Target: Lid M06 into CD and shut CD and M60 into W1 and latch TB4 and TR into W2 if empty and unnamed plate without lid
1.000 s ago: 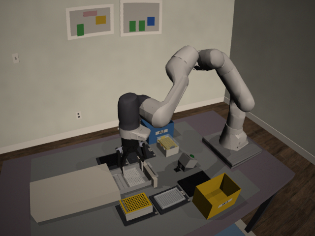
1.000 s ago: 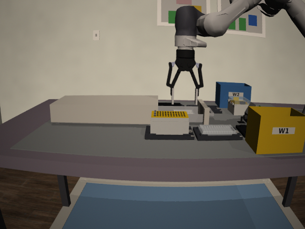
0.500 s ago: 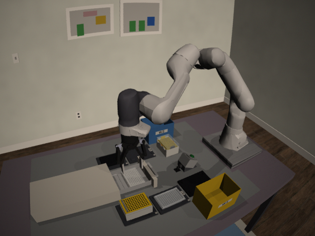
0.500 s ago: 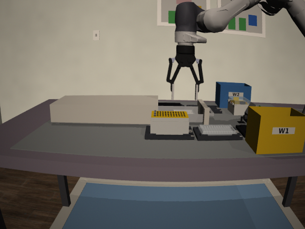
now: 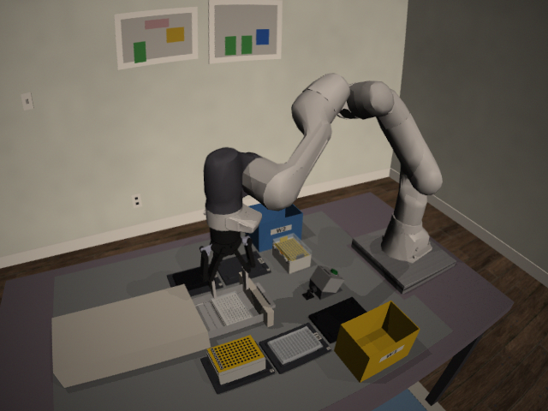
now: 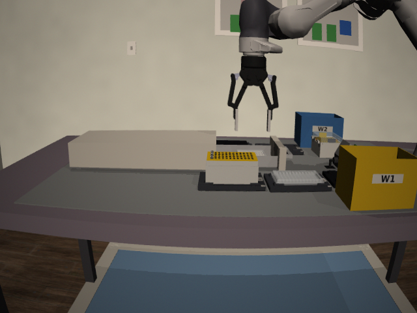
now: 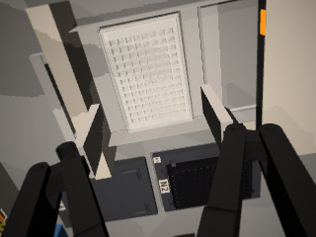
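Spread wide and holding nothing, the black two-finger gripper (image 6: 251, 124) hangs in the air above the pulled-out grey drawer (image 5: 265, 306) of the long beige cooler box (image 5: 128, 331). Down in that drawer lies the white lidded assay plate (image 5: 231, 307), flat in the place nearer the drawer's front panel; the wrist view looks straight down on it (image 7: 147, 73) between the pale fingertips. On the near row, the yellow-topped tip rack (image 5: 236, 357) sits in its black nest, and just beside it the clear assay plate (image 5: 295, 343) rests in its own nest. Right of that stands the yellow open bin marked W1 (image 5: 376, 340). At the back, the blue bin marked W2 (image 5: 278, 225) stands behind the small lidded tip box (image 5: 291, 253), with the green key (image 5: 334, 271) near it.
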Robot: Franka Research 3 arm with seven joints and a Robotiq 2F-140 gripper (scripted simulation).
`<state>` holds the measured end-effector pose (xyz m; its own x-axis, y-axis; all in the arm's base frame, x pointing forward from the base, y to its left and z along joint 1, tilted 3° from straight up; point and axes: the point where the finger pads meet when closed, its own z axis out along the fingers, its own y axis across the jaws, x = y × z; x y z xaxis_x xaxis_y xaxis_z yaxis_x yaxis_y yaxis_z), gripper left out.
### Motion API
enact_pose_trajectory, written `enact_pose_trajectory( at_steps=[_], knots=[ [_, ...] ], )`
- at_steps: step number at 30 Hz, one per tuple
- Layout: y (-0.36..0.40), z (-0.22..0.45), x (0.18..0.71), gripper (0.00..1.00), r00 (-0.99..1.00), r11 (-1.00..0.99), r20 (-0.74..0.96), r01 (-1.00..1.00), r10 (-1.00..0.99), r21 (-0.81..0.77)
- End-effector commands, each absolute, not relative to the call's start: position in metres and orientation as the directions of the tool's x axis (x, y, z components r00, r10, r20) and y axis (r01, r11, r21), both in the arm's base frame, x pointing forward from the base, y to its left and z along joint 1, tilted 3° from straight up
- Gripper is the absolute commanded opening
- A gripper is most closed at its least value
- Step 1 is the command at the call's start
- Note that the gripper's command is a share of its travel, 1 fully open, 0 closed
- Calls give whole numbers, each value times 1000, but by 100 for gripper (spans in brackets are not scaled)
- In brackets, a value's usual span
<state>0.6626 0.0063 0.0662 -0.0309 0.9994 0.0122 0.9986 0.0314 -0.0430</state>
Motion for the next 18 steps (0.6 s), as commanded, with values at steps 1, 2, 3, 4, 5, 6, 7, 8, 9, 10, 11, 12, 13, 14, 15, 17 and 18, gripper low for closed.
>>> enact_pose_trajectory(
  at_steps=[1, 2, 3, 4, 5, 6, 7, 8, 9, 10, 11, 12, 13, 14, 15, 17, 18],
  knots=[
    [6, 73, 662, 61, -38, 39, 13, 998, 999, -46],
    [6, 74, 662, 61, -38, 39, 13, 998, 999, -46],
    [6, 75, 662, 61, -38, 39, 13, 998, 999, -46],
    [6, 75, 662, 61, -38, 39, 13, 998, 999, -46],
    [6, 75, 662, 61, -38, 39, 13, 998, 999, -46],
    [5, 77, 662, 61, -38, 39, 13, 998, 999, -46],
    [5, 78, 662, 61, -38, 39, 13, 998, 999, -46],
    [5, 79, 663, 61, -38, 39, 13, 998, 999, -46],
    [5, 81, 663, 61, -38, 39, 13, 998, 999, -46],
    [5, 82, 663, 61, -38, 39, 13, 998, 999, -46],
    [5, 83, 663, 61, -38, 39, 13, 998, 999, -46],
    [5, 85, 663, 61, -38, 39, 13, 998, 999, -46],
    [5, 86, 663, 61, -38, 39, 13, 998, 999, -46],
    [5, 87, 663, 61, -38, 39, 13, 998, 999, -46],
    [5, 89, 663, 61, -38, 39, 13, 998, 999, -46],
    [5, 91, 663, 61, -38, 39, 13, 998, 999, -46],
    [5, 93, 663, 61, -38, 39, 13, 998, 999, -46]
  ],
)
